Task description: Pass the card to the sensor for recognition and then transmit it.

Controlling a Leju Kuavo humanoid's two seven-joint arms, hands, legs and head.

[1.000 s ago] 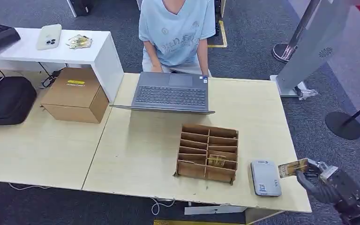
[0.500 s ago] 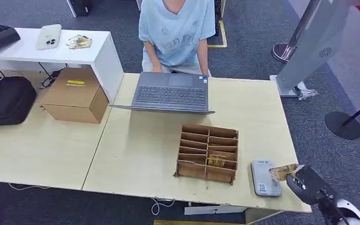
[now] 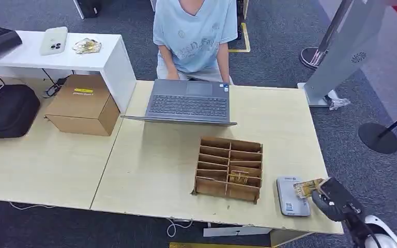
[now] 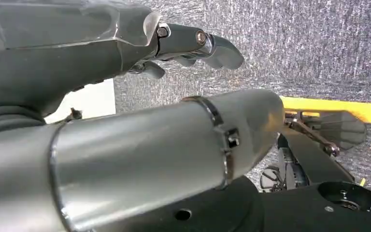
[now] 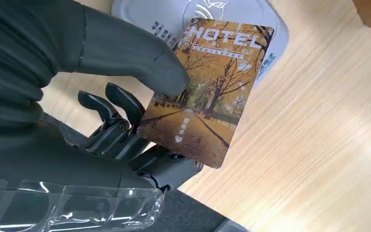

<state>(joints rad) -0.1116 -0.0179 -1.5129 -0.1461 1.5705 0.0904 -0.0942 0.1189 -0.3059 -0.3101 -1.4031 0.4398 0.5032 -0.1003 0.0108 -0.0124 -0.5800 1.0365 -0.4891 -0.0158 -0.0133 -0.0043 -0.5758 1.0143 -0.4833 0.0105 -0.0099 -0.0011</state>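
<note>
A hotel card (image 3: 306, 187) with an autumn-trees picture is pinched in my right hand (image 3: 335, 199) at the table's near right corner. Its free end hangs over the right edge of the grey card sensor (image 3: 291, 197), which lies flat on the table. In the right wrist view the thumb (image 5: 125, 55) presses on the card (image 5: 207, 92) with the darker fingers (image 5: 111, 118) beneath it, and the sensor (image 5: 145, 14) lies under the card's far end. I cannot tell whether card and sensor touch. My left hand (image 4: 188, 43) hangs over the carpet, holding nothing, its fingers loosely extended.
A wooden slotted organizer (image 3: 229, 168) with one card in a slot stands just left of the sensor. An open laptop (image 3: 188, 101) sits at the table's far side, with a person (image 3: 194, 36) seated behind it. A cardboard box (image 3: 82, 103) and black bag (image 3: 5, 111) are far left.
My right hand has moved down with the card, toward the sensor's right side. Nothing else has moved.
</note>
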